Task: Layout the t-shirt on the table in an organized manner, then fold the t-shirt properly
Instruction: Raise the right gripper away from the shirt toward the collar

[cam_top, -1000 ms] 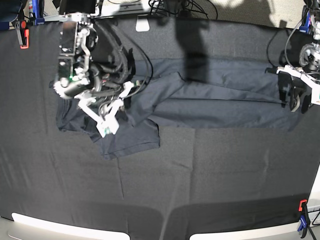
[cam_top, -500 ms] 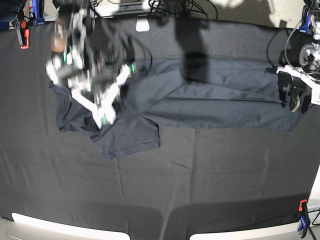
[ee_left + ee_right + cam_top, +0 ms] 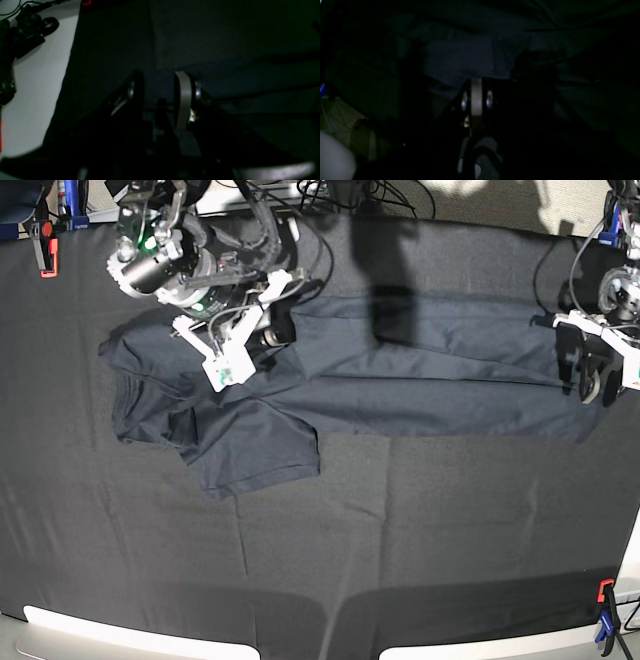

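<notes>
The dark navy t-shirt (image 3: 420,380) lies stretched across the far half of the black-clothed table (image 3: 400,540), with one bunched sleeve end at the left (image 3: 250,450). My right gripper (image 3: 272,330) is over the shirt's upper left part. In the right wrist view its pads (image 3: 476,95) are pressed together at the edge of the cloth (image 3: 470,57). My left gripper (image 3: 590,375) is over the shirt's right end. In the left wrist view it (image 3: 160,90) is open, its jaws apart high above the cloth (image 3: 250,87).
Orange clamps sit at the far left corner (image 3: 45,245) and the near right corner (image 3: 605,605). Cables (image 3: 340,195) and a white block (image 3: 285,230) lie along the far edge. A pale rim (image 3: 130,635) runs along the near edge. A pale surface (image 3: 37,87) lies beyond the table's right side.
My right arm swung up and toward the far edge, carrying the cloth with it. The diagonal fold in the shirt's left part is pulled flatter. The left arm has not moved.
</notes>
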### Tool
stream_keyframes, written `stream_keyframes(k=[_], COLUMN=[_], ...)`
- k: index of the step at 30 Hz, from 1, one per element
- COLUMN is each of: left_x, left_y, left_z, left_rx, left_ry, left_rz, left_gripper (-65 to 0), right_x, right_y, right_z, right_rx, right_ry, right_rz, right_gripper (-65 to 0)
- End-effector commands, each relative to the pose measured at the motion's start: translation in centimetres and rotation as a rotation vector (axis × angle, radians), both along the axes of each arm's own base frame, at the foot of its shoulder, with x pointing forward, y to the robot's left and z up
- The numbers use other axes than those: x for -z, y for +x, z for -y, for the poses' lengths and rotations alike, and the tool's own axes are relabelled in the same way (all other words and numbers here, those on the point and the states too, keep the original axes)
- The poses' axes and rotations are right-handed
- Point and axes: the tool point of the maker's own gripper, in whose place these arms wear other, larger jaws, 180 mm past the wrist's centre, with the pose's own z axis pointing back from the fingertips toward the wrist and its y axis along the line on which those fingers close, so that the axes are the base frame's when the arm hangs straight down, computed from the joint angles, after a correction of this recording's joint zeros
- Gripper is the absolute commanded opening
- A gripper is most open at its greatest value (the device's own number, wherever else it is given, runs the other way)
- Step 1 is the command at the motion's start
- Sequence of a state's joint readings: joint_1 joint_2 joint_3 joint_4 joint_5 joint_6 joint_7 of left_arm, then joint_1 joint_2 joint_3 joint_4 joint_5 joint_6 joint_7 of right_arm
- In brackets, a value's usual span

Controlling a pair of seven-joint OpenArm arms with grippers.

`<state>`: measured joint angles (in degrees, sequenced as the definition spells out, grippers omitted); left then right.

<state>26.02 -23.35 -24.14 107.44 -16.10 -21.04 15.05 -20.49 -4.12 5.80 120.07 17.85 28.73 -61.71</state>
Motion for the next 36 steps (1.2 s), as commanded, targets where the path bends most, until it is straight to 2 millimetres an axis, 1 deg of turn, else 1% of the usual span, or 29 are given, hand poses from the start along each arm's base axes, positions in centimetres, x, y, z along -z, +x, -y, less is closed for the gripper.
stream_keyframes(k=[1, 4, 8, 10, 11, 14, 16, 17, 20, 21, 22, 24, 28, 30, 32, 36], left_x=[-1.4, -1.4, -1.4, -1.4, -1.4, -1.4, -1.4, -1.4, -1.4, -1.4, -1.4, -1.4, -1.4, -1.4, -1.4, -1.4], left_y=[0.4, 0.4, 0.4, 0.4, 0.4, 0.4, 0.4, 0.4, 0.4, 0.4, 0.4, 0.4, 0.4, 0.4, 0.4, 0.4], left_z=[-0.2, -0.2, -0.2, -0.2, -0.2, -0.2, -0.2, -0.2, -0.2, -0.2, -0.2, -0.2, -0.2, -0.2, -0.2, -0.2], left_rx=[0.004, 0.004, 0.004, 0.003, 0.004, 0.004, 0.003, 0.004, 0.004, 0.004, 0.004, 0.004, 0.004, 0.004, 0.004, 0.004], left_ry=[0.01, 0.01, 0.01, 0.009, 0.01, 0.01, 0.01, 0.01, 0.01, 0.01, 0.01, 0.01, 0.01, 0.01, 0.01, 0.01], left_rz=[0.047, 0.047, 0.047, 0.047, 0.047, 0.047, 0.047, 0.047, 0.047, 0.047, 0.047, 0.047, 0.047, 0.047, 0.047, 0.047], left_gripper=[-47.6, -47.6, -47.5, -47.5, -47.6, -47.6, -47.6, -47.5, -47.6, -47.6, -47.6, -47.5, -47.5, -47.5, -47.6, -47.5], right_x=[-1.1, -1.0, -1.7, -1.9, -1.9, -1.7, -1.6, -1.5, -1.6, -1.6, -1.7, -1.9, -2.7, -3.2, -4.0, -5.7], right_y=[0.4, -0.4, -1.1, -1.1, -0.9, -0.2, -0.2, -0.2, -0.3, -0.3, -0.4, -0.8, -2.0, -2.1, -1.3, 1.5], right_z=[-0.8, -2.5, -5.7, -6.6, -6.7, -6.1, -5.8, -5.8, -5.9, -6.0, -6.3, -6.8, -8.6, -9.0, -9.1, -8.5], right_rx=[-0.023, -0.086, -0.177, -0.19, -0.185, -0.157, -0.156, -0.158, -0.162, -0.163, -0.169, -0.204, -0.308, -0.337, -0.331, -0.29], right_ry=[0.018, 0.025, 0.064, 0.059, 0.043, -0.021, -0.033, -0.036, -0.024, -0.017, -0.004, 0.018, 0.1, 0.12, 0.127, 0.094], right_rz=[0.039, 0.016, 0.033, 0.046, 0.06, 0.092, 0.092, 0.09, 0.086, 0.086, 0.086, 0.083, 0.085, 0.102, 0.138, 0.247], right_gripper=[-65.0, -65.0, -65.0, -65.0, -65.0, -65.0, -65.0, -62.5, -49.6, -46.5, -44.6, -44.1, -44.1, -44.1, -44.1, -44.2])
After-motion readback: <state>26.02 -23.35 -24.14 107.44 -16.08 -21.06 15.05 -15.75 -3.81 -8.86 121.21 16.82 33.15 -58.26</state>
